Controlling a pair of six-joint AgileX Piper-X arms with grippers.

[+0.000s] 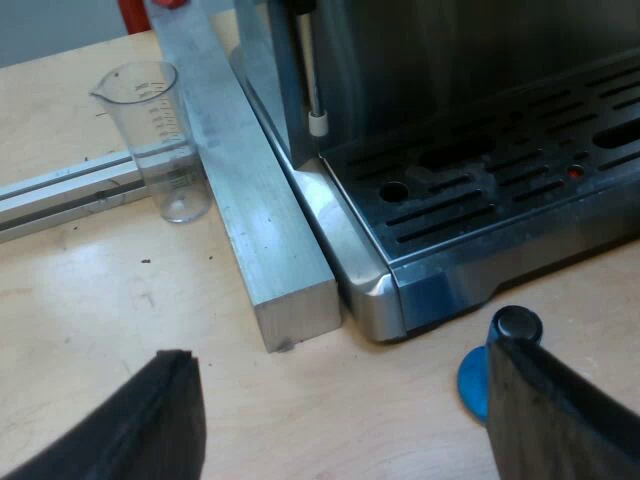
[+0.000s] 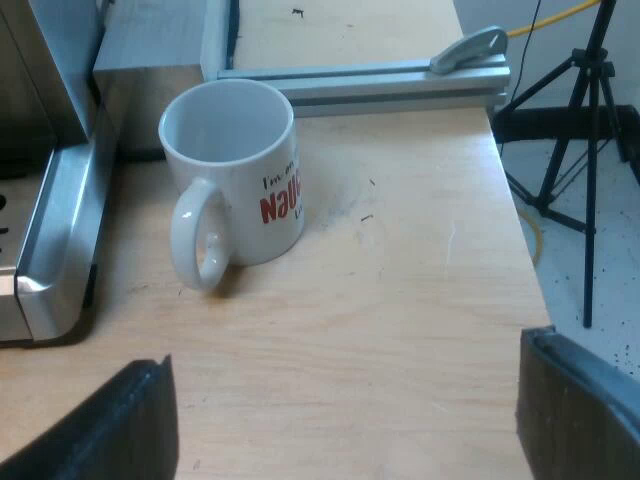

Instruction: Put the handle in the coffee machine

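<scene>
One brushed-steel espresso machine [image 1: 480, 190] sits on the wooden worktop [image 2: 400, 300] with one clear measuring glass [image 1: 160, 135], one blue tamper [image 1: 478, 378] by its corner and one glossy white mug [image 2: 235, 175]; left gripper [image 1: 350, 420] and right gripper [image 2: 350, 420] both gape wide.

Blunt black fingers [image 1: 150, 425] on left hand [image 1: 345, 350], right hand [image 2: 348, 352].

Both wrist cameras look steeply down from close, sharing the espresso machine [image 1: 470, 210] and tabletop [image 1: 90, 300].

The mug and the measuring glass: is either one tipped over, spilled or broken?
Nothing stands out. The mug stands upright and empty, the measuring glass stands upright too, and no spill shows on the table.
</scene>
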